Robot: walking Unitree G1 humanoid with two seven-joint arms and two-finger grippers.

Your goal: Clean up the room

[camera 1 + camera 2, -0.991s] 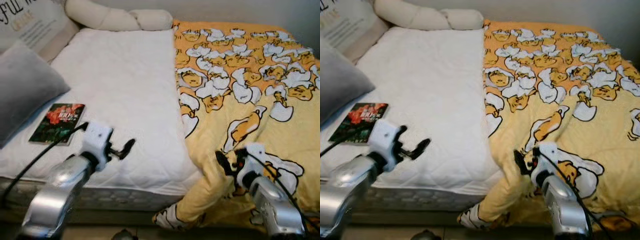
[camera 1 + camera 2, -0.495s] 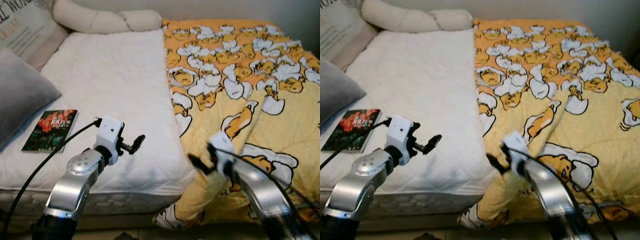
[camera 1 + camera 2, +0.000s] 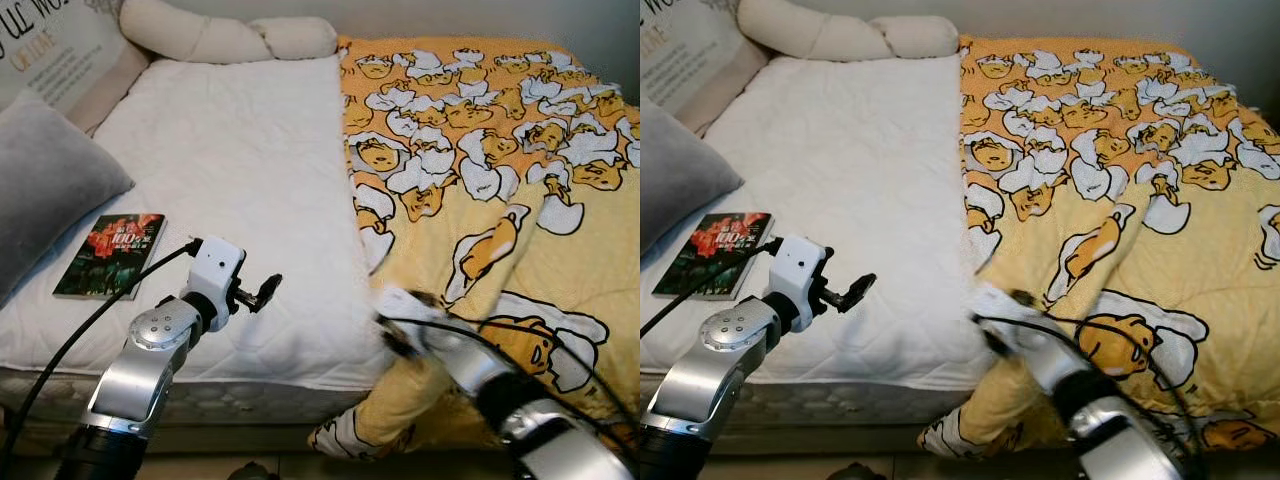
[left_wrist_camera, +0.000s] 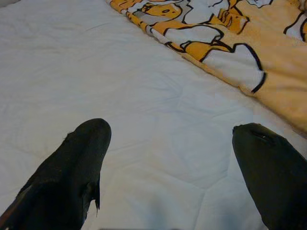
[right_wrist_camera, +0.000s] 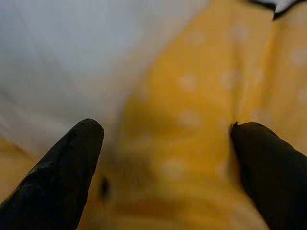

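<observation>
2 arms up over the near edge of the bed, scene left to right:

- Grey pillow at the far left on the white mattress, with a lettered cushion behind it against the headboard side.
- Book with a red-flower cover lies flat on the mattress just beside the grey pillow, near the front edge. Nothing touches it.
- Long cream bolster runs along the back of the mattress.
- Left gripper hangs over bare mattress near the front edge, well apart from the book, pointed toward the blanket. Left wrist view: fingers spread wide, nothing between them, only white quilted cover below and the blanket edge further ahead.
- Yellow blanket with a cartoon egg print covers the right half of the bed; its near corner spills over the front edge toward the floor. Left edge of it runs roughly straight down the middle of the mattress.
- Right gripper is motion-blurred, right at the blanket's left edge near the front of the bed. Right wrist view: fingers spread, yellow fabric between and below them, white mattress to one side. Can't tell if they touch the fabric; too blurred.
</observation>
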